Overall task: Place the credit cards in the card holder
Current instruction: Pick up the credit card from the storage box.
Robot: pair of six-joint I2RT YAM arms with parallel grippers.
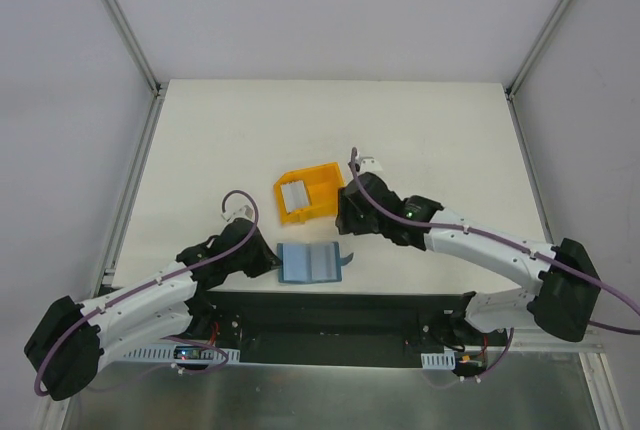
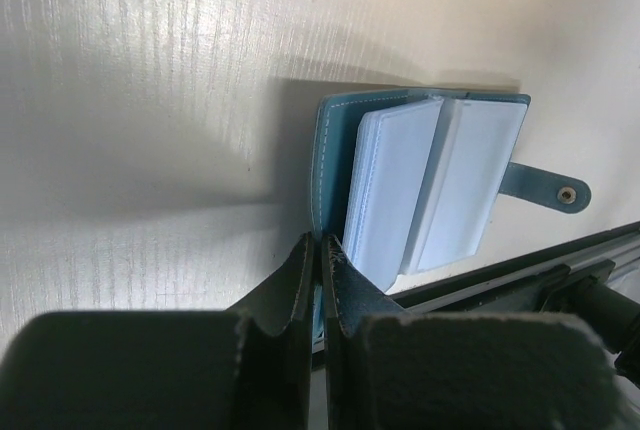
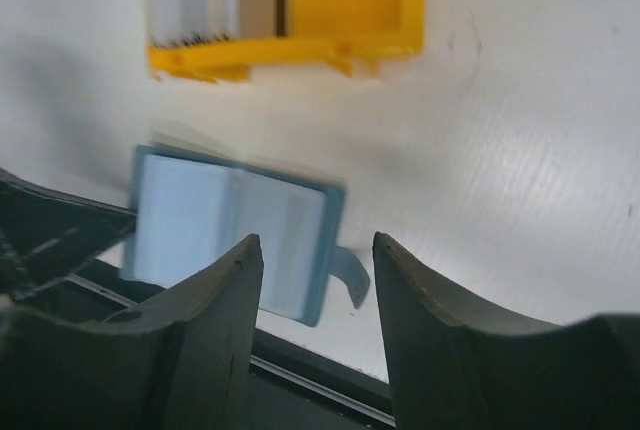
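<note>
Left pincer (image 2: 317,246): pressed together, pinching the card holder's (image 2: 420,180) teal cover edge.
Right pincer (image 3: 318,242): spread wide, holding nothing, hovering beyond the card holder.
Card holder: lies open on the white worktop (image 1: 420,130).
Credit cards (image 1: 294,195): in a yellow bin (image 1: 324,188) just behind the card holder.
Arms: both low, reaching inward toward the card holder.

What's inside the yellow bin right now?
A stack of pale credit cards sits at the left end of the yellow bin; the rest of its floor shows bare yellow. Whatever lies beneath the cards is covered, and their number cannot be told.
</note>
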